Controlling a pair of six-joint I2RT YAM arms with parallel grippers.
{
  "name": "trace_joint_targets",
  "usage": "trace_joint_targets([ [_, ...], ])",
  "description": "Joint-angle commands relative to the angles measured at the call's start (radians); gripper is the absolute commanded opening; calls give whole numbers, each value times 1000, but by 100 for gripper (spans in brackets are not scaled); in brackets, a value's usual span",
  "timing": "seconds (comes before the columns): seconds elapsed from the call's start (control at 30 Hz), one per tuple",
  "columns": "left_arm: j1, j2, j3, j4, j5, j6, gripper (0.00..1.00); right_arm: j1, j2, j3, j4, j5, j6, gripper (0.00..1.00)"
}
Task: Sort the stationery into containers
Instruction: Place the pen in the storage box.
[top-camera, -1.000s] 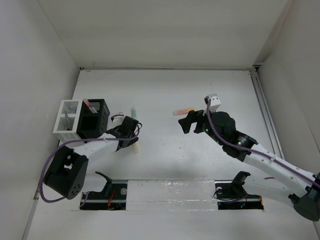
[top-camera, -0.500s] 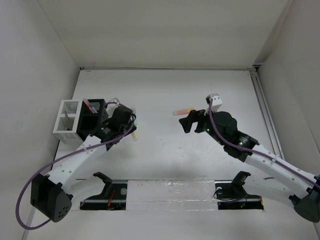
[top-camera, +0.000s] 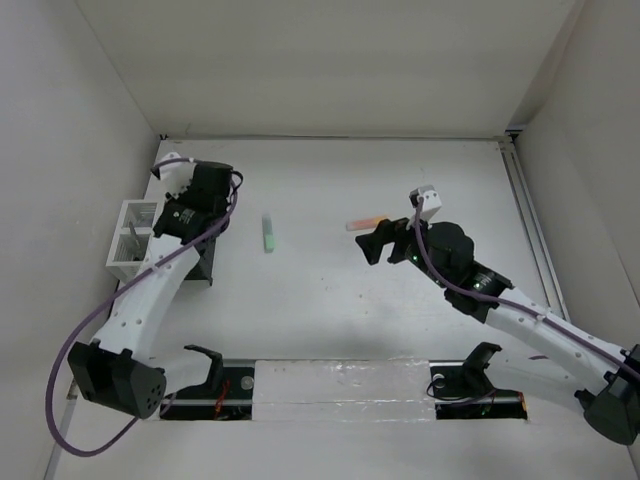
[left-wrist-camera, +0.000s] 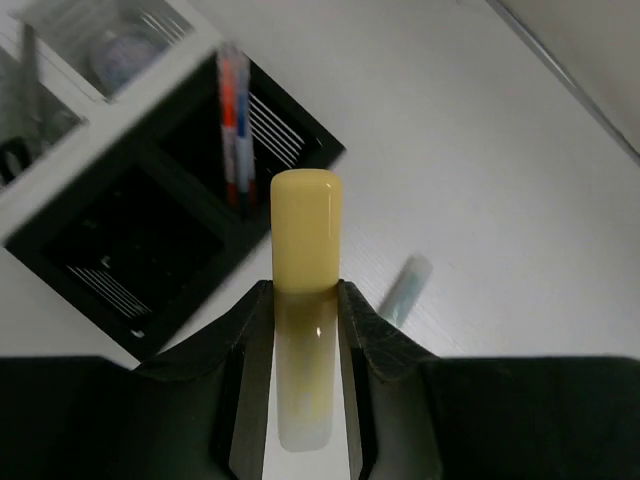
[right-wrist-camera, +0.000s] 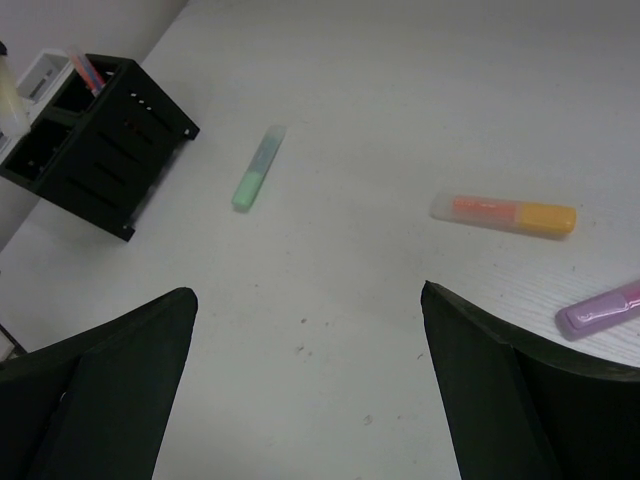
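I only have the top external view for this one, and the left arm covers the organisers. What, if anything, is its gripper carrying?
Observer: The left wrist view shows the left gripper clamped on a yellow highlighter, which sticks out past the fingertips.
Operator: Thanks. On the right I can make out only an orange highlighter by the gripper. Is that all there is?
Observer: No. The right wrist view shows a purple highlighter lying on the table close to the orange highlighter, apart from it. The open, empty right gripper hides it from above.
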Motion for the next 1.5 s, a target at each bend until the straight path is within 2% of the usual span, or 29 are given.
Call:
trace_joint_targets([
  [0.0,111,38,102,-45,-134,45,0,-18,44,-8,111,-66,-25,100],
  [0.07,148,49,139,-45,-199,76,0,-18,59,-8,124,-93,-25,100],
  [0.23,277,69,176,-45,-239,131,0,-28,70,-28,161,-122,-25,100],
  [0.3,277,69,165,-56,-309,131,0,-37,80,-37,161,-133,-34,100],
  [0.47,277,57,78,-42,-375,103,0,-46,70,-49,170,-153,-34,100],
  [0.63,277,-9,-105,117,-354,114,0,-55,52,-58,181,-173,-43,100],
  [0.73,277,-32,-149,174,-307,125,0,-64,41,-69,181,-173,-52,100],
  [0.87,263,-23,-185,237,-297,155,0,-74,21,-80,181,-182,-52,100],
  [0.93,234,-11,-185,237,-314,156,0,-74,12,-80,181,-182,-52,100],
  [1.1,234,2,-194,247,-279,134,0,-84,1,-89,181,-192,-52,100],
  [1.47,234,63,-223,242,-309,110,0,-94,-8,-89,181,-210,-52,100],
])
